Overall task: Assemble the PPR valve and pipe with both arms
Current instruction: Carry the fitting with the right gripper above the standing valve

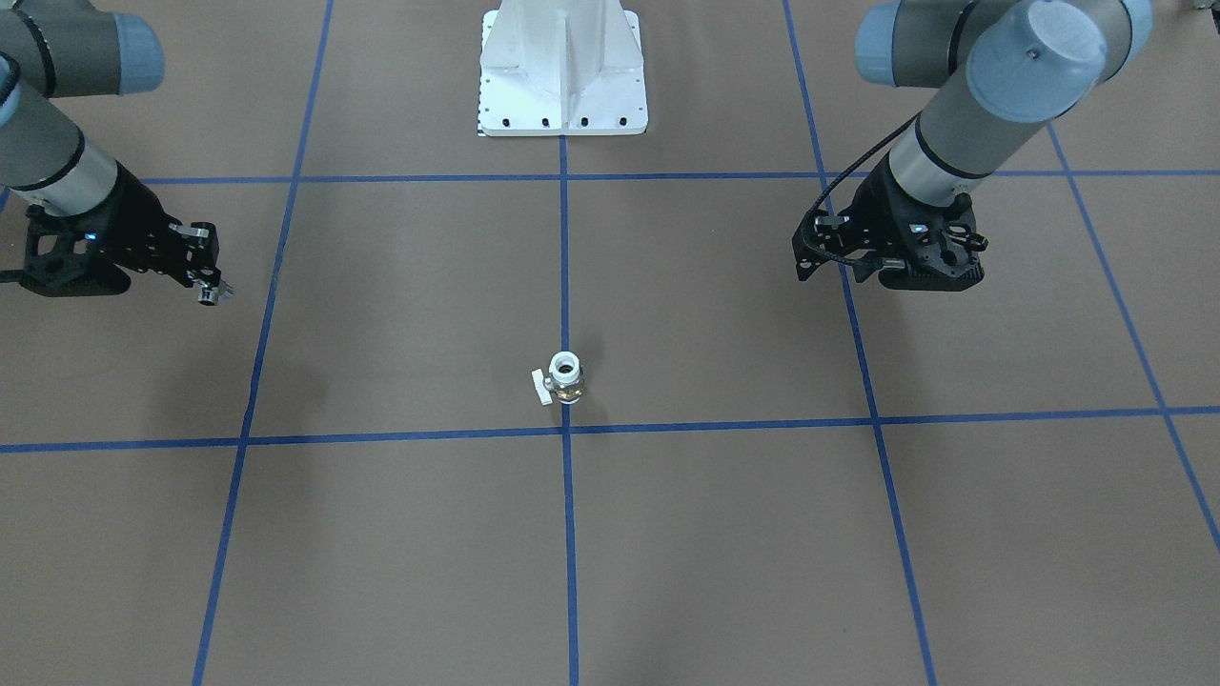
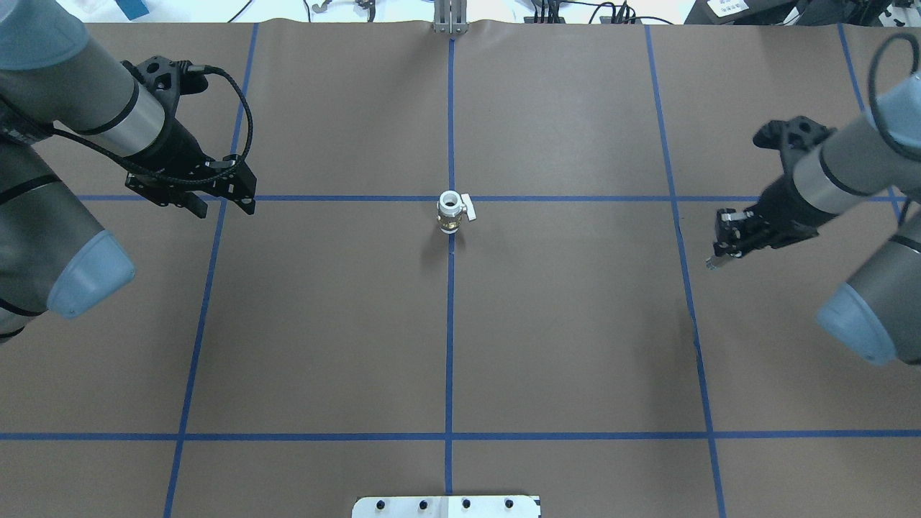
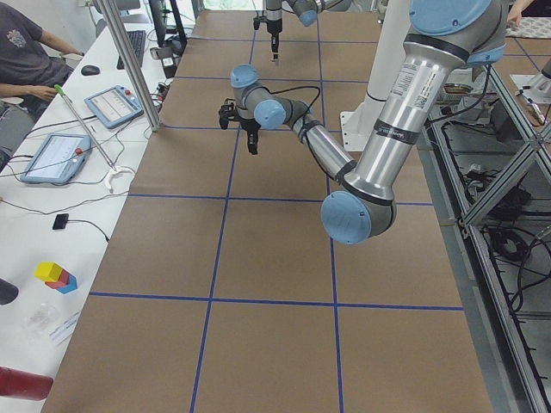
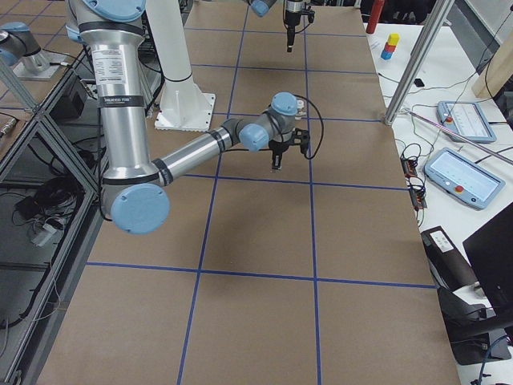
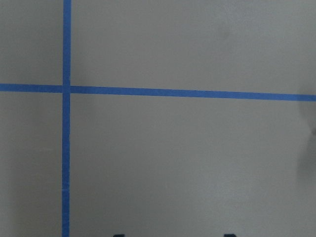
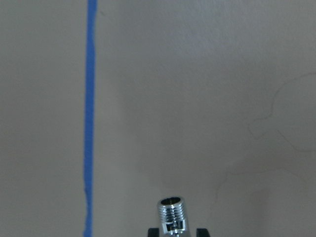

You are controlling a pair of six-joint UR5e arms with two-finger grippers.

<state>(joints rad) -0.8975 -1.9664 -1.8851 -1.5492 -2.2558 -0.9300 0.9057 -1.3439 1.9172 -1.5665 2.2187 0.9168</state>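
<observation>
— Brown paper covers the bench (image 2: 324,338), gridded with blue tape (image 2: 449,345). Where does everything sit?

— The valve (image 2: 451,211) stands upright on the middle tape line, white collar up, well apart from both arms. The right arm (image 2: 842,162) carries the pipe (image 6: 172,212), its jaws closed on the lower end with the threaded mouth pointing out. The left arm (image 2: 108,108) hangs with its jaws wide and empty.

— What could spoil it?

— The valve looks top-heavy on a small foot. A glancing jaw, or a catch on its white handle (image 2: 468,209), could topple it. The pipe is held by a short bite, so a skewed push might twist it loose or cross the threads.

— Any writing?

— Print on the arm tubes in the side views, too small to read. I can see none on the parts.
</observation>
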